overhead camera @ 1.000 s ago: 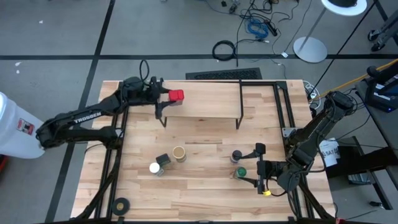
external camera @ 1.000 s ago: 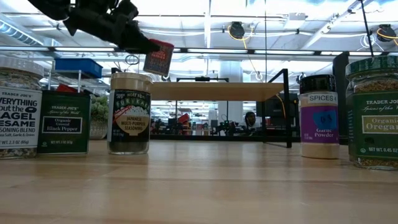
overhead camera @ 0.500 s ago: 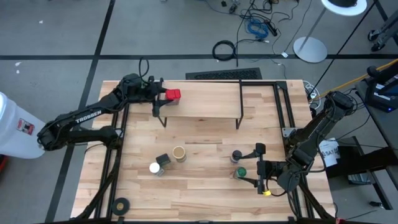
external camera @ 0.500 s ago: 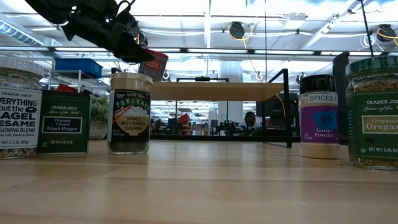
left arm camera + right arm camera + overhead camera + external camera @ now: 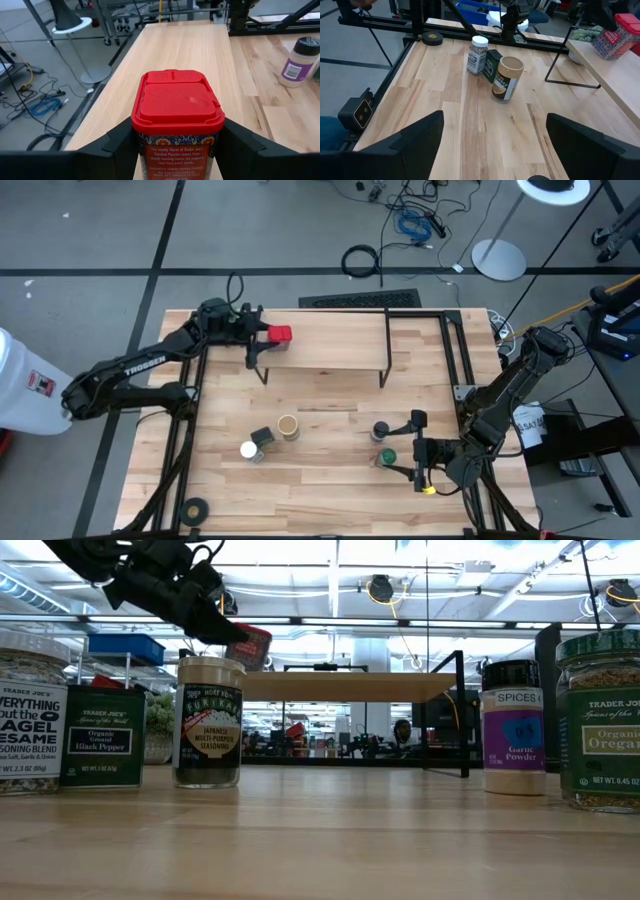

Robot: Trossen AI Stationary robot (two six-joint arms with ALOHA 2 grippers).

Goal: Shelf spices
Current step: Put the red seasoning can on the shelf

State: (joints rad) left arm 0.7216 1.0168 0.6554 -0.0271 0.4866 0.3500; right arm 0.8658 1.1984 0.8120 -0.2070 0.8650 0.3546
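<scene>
1. The light wooden counter (image 5: 330, 430) stands on a grey floor with cables behind it.
2. The low shelf with a pale wooden board and thin black legs (image 5: 325, 355) stands at the far middle of the counter.
3. The left gripper (image 5: 262, 333) has its jaws clamped on the red-lidded spice tin (image 5: 281, 334), which is above the left end of the shelf board.
4. On the near counter stand a white-lidded jar (image 5: 248, 450), a dark square tin (image 5: 262, 437) and a tan cylinder jar (image 5: 288, 426), close together.
5. A dark-lidded jar (image 5: 381, 430) and a green-lidded jar (image 5: 386, 456) stand more to the right.
6. The right gripper (image 5: 417, 450) waits well above the height of these two jars, with its jaws wide apart and empty.
</scene>
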